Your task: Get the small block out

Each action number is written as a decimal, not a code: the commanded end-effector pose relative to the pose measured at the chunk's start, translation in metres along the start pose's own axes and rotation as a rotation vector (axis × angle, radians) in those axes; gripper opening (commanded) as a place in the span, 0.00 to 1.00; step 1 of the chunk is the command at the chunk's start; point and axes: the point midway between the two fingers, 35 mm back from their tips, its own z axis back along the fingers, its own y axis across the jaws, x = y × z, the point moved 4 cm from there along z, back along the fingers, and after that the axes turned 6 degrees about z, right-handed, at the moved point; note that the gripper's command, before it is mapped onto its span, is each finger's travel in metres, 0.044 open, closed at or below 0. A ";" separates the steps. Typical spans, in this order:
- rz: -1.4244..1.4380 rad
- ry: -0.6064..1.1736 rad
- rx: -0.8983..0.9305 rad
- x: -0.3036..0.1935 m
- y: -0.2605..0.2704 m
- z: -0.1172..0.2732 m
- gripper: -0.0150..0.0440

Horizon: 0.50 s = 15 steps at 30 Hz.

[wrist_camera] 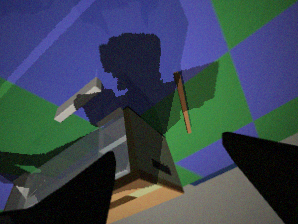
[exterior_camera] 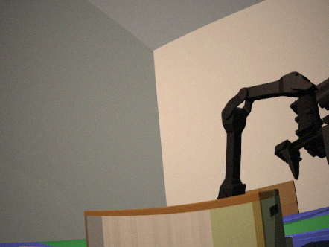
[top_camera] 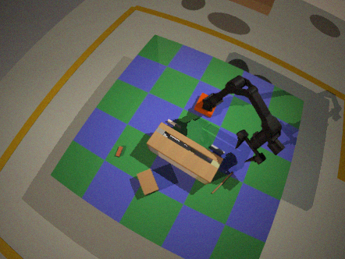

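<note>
The tan box (top_camera: pixel 181 154) (exterior_camera: pixel 167 223) (wrist_camera: pixel 147 150) lies long on the checkered mat (top_camera: pixel 117 97), with a dark slot along its top. I cannot see a block inside it in any view. My gripper (top_camera: pixel 250 147) (exterior_camera: pixel 294 158) (wrist_camera: pixel 168 147) is open and empty. It hangs in the air just beyond the box's right end and looks down on that end face in the wrist view. A small red-brown block (top_camera: pixel 119 151) lies on the mat to the left of the box, far from the gripper.
A thin brown stick (top_camera: pixel 222 182) (wrist_camera: pixel 183 102) lies by the box's right end. Small grey bars (top_camera: pixel 215 148) (wrist_camera: pixel 77 100) lie beside the box. A flat tan slab (top_camera: pixel 147 182) lies in front of it. The arm's orange base (top_camera: pixel 204 105) stands behind.
</note>
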 end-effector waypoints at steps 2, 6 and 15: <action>-0.331 -0.064 0.175 -0.061 0.039 -0.025 0.93; -0.620 -0.107 0.329 -0.102 0.080 -0.042 0.93; -0.955 -0.147 0.502 -0.139 0.132 -0.052 0.93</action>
